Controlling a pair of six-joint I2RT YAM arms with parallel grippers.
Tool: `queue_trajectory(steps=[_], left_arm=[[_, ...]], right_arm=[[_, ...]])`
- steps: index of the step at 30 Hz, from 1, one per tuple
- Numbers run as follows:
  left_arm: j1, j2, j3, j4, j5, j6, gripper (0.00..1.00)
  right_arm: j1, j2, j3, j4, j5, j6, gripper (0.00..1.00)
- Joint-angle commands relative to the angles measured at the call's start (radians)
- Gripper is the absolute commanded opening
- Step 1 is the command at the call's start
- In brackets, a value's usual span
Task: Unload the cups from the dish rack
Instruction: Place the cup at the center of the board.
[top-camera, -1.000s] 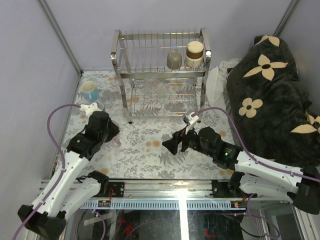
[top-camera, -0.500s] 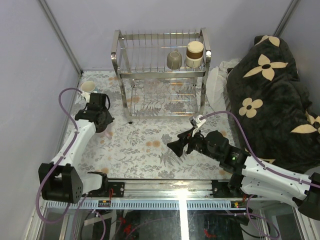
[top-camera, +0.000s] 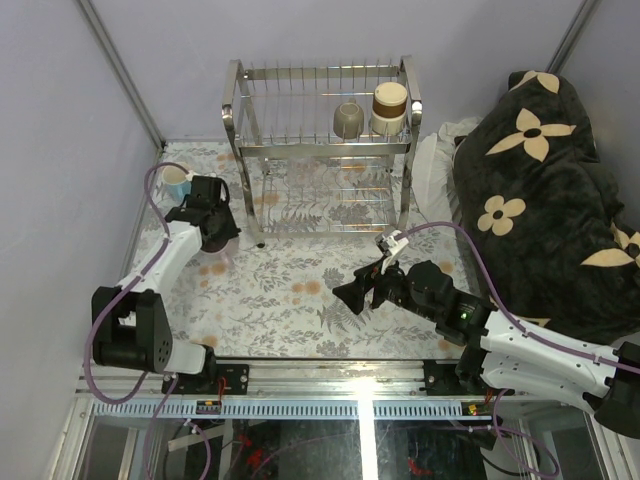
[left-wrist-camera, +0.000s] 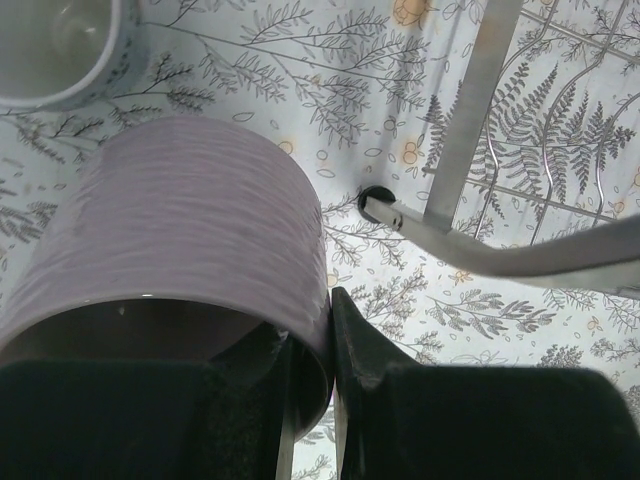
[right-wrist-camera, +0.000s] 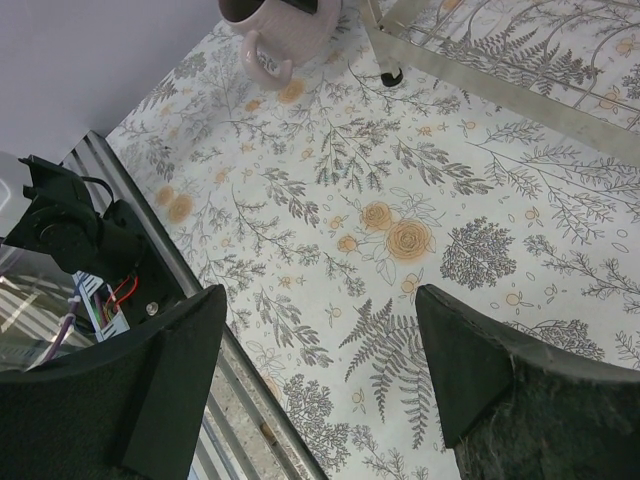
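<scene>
Near side first: right gripper (top-camera: 352, 290) hangs over the floral table (top-camera: 300, 330) in front of its base, jaws wide, nothing in them, and it has barely shifted over the last second, so I read it as waiting its turn. The change is on the left: that arm has come down lower and is still stretched toward the far-left corner. The left gripper (left-wrist-camera: 310, 345) is nearly closed, pinching the wall of the pale lilac mug (left-wrist-camera: 190, 230) at the rim, one finger inside and one outside. The mug now sits just in front of the dish rack (top-camera: 325, 148) by its left front foot, near the light blue mug (top-camera: 178, 182) already standing out on the table. I can't tell whether the lilac mug's base is touching the cloth yet. My read is a place step about to finish, release next. Further back, the olive-grey mug (top-camera: 348, 120) and brown-and-cream cup (top-camera: 389, 105) are still on the rack's top tier, right end, side by side; those two are left to unload. I can't make out any cups on the lower tier.
</scene>
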Motion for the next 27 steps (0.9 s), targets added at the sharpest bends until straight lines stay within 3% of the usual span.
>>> queue_trajectory(steps=[1,9,27], left_arm=[[0.003,0.034,0.064,0.136,0.023,0.048,0.00],[0.008,0.112,0.092,0.158,0.005,0.061,0.00],[0.087,0.208,0.088,0.228,0.126,0.038,0.00]], right_arm=[[0.001,-0.001,0.003,0.046,0.014,-0.010,0.84],[0.001,0.012,0.003,0.048,0.012,-0.010,0.84],[0.002,0.034,-0.001,0.055,0.018,-0.009,0.84]])
